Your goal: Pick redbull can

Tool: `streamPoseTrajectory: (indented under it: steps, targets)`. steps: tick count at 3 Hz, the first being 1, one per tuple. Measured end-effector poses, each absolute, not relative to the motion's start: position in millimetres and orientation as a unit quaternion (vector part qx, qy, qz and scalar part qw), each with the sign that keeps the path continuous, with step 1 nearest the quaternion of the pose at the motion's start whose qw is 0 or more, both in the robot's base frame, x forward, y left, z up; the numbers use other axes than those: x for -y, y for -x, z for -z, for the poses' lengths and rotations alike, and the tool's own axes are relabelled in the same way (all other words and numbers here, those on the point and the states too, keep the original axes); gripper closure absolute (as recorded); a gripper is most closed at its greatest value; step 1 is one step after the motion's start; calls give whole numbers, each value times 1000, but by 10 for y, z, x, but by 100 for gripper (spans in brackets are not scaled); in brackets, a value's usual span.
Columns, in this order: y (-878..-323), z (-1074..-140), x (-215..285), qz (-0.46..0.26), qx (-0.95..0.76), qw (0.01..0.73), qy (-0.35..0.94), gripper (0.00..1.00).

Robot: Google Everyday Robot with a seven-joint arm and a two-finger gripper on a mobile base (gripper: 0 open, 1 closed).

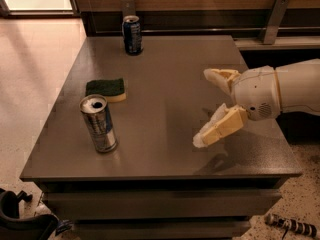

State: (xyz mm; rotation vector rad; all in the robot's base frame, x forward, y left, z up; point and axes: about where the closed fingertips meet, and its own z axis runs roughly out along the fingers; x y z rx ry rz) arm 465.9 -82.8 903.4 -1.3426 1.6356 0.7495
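The redbull can [98, 123] stands upright near the front left of the dark table [165, 84]. It is tall and slim, silver with blue panels, with a dark drinking hole in its silver top. My gripper [204, 106] reaches in from the right on a white arm. Its two cream fingers are spread wide apart and hold nothing. One fingertip [201, 139] is nearer the front and the other [210, 74] is farther back, both well above the table. The gripper is well to the right of the can, with bare table between them.
A shorter dark-blue can [132, 34] stands at the back of the table. A green and yellow sponge [106, 89] lies just behind the redbull can. A wooden wall with metal brackets runs along the back. The floor drops off left and front.
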Motion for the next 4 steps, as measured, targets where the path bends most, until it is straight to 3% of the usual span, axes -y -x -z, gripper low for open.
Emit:
streamPoseTrajectory:
  steps: [4]
  targets:
    - [-4635,-8856,-538,-404,-551,487,544,0]
